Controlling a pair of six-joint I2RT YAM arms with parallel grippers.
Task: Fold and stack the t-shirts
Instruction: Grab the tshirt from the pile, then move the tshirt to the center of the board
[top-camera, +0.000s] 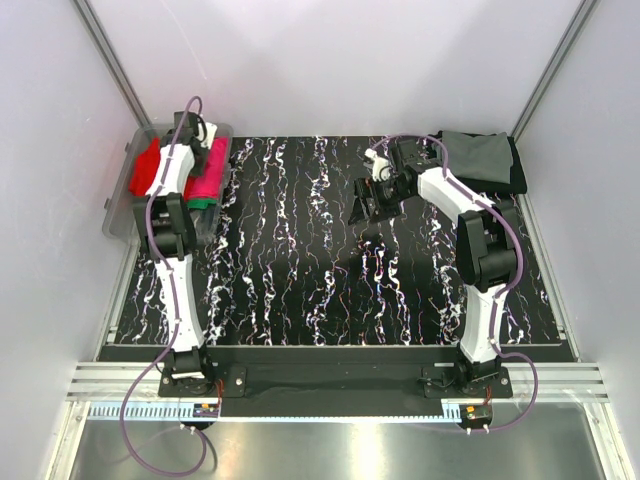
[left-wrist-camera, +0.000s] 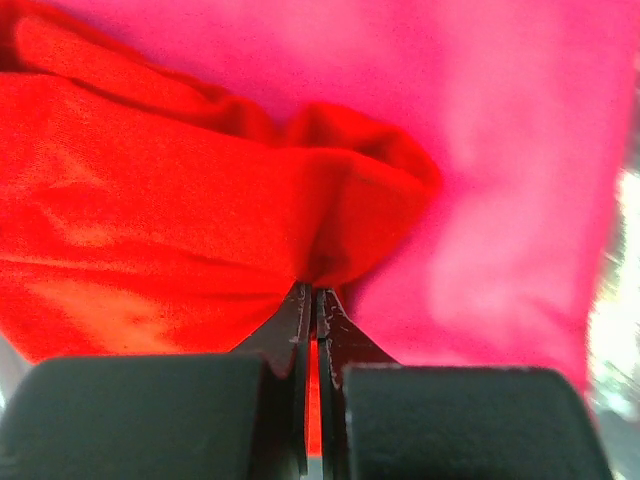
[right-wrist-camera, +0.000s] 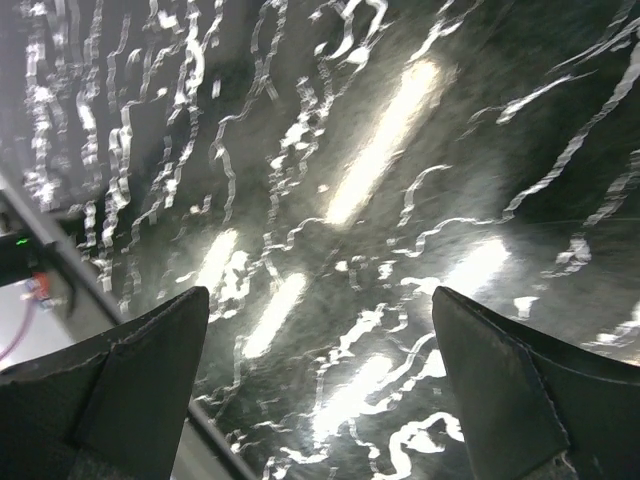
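Red cloth sits clamped in our left claw (left-wrist-camera: 316, 300), tips together on a fold of the red t-shirt (left-wrist-camera: 150, 200); it lies bunched in the clear bin (top-camera: 118, 222), mostly left of that claw, with the magenta t-shirt (left-wrist-camera: 520, 150) to its right; we judge this the pick-up step; next it needs lifting out onto the desk (right-wrist-camera: 400, 150) under our right claw (right-wrist-camera: 320, 300), whose tips are wide apart and empty; crumpled, the shirt shows no readable long axis or heading.

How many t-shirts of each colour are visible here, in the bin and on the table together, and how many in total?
red t-shirt: 1
magenta-pink t-shirt: 1
green t-shirt: 1 (only an edge of it shows)
grey t-shirt: 1
black t-shirt: 1
Total: 5
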